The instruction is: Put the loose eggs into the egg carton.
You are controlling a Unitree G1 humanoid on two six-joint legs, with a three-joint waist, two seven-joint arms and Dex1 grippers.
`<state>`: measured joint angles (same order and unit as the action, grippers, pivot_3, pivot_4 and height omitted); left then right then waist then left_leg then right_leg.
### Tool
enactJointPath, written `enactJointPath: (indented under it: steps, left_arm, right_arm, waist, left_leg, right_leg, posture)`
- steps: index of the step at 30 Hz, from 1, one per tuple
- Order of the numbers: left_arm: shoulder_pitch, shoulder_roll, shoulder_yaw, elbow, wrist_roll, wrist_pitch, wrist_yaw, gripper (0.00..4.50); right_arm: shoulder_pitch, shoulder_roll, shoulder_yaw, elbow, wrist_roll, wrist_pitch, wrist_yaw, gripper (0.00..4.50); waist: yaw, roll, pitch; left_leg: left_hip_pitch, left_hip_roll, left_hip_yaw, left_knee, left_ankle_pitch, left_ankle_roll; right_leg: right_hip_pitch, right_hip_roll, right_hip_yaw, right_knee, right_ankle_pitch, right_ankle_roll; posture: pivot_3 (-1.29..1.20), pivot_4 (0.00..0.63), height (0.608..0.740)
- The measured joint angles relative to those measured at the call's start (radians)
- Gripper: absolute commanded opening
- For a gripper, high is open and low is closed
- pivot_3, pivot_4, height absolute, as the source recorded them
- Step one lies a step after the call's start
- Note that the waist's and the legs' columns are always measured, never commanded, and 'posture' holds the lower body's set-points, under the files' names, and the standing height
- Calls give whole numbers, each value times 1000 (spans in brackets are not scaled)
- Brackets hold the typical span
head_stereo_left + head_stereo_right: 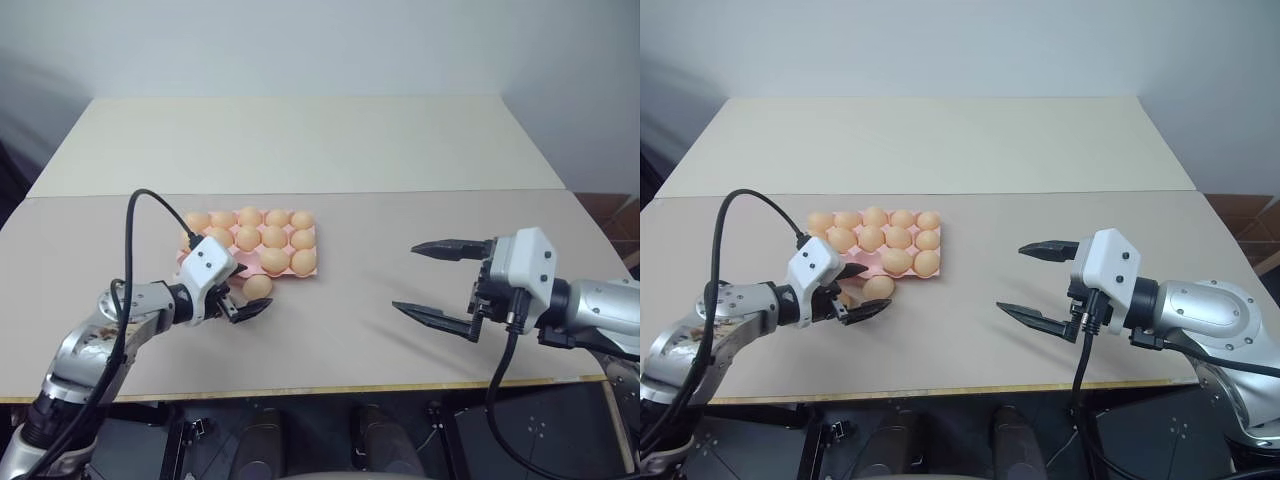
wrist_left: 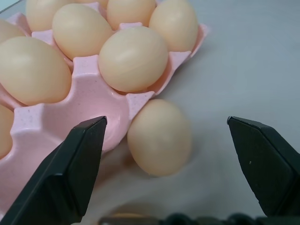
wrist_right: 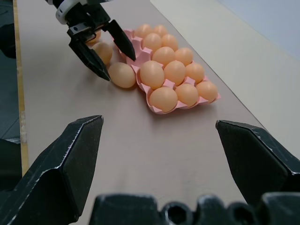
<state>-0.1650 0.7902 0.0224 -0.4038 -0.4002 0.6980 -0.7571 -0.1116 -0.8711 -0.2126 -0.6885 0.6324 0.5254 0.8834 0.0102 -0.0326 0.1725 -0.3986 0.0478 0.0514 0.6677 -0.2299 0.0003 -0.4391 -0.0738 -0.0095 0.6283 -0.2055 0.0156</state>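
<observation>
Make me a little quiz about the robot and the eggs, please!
1. True or false: the left gripper is already holding an egg.
2. Where is the loose egg: A in a cup, B on the table against the egg carton, C under the right gripper?
3. Fill in: both grippers are ____.

Key: 1 false, its open fingers sit either side of the egg. 2 B. 3 open.
</observation>
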Motion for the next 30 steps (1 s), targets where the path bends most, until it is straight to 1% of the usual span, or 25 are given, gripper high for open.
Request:
enactJointPath:
  steps: [5, 9, 21, 30]
  left_arm:
    - [42, 26, 21, 0, 1, -41, -45, 4483]
    - [43, 26, 14, 3, 3, -43, -54, 4483]
    - [-54, 16, -60, 80, 41, -42, -84, 4483]
    - [-65, 16, -71, 87, 46, -15, -80, 4483]
  right_arm:
    - [0, 0, 0, 0, 0, 0, 0, 4500]
    - [0, 0, 0, 0, 0, -1, 1, 4500]
    - [-1, 0, 0, 1, -1, -1, -4, 4500]
    - [-1, 0, 0, 1, -1, -1, -15, 4500]
  waist:
    - [1, 0, 0]
    - [1, 0, 0]
    - [1, 0, 0]
    - [1, 0, 0]
  left_leg:
    - [0, 0, 0, 0, 0, 0]
    - [0, 0, 0, 1, 0, 0]
    - [0, 0, 0, 1, 0, 0]
    - [0, 0, 0, 1, 0, 0]
  right_leg:
    - [0, 0, 0, 0, 0, 0]
    - [0, 0, 0, 0, 0, 0]
    - [0, 0, 0, 0, 0, 0]
    - [0, 0, 0, 0, 0, 0]
  posture:
    - [0, 150, 740]
    - [0, 150, 740]
    - [0, 150, 740]
    - [0, 150, 740]
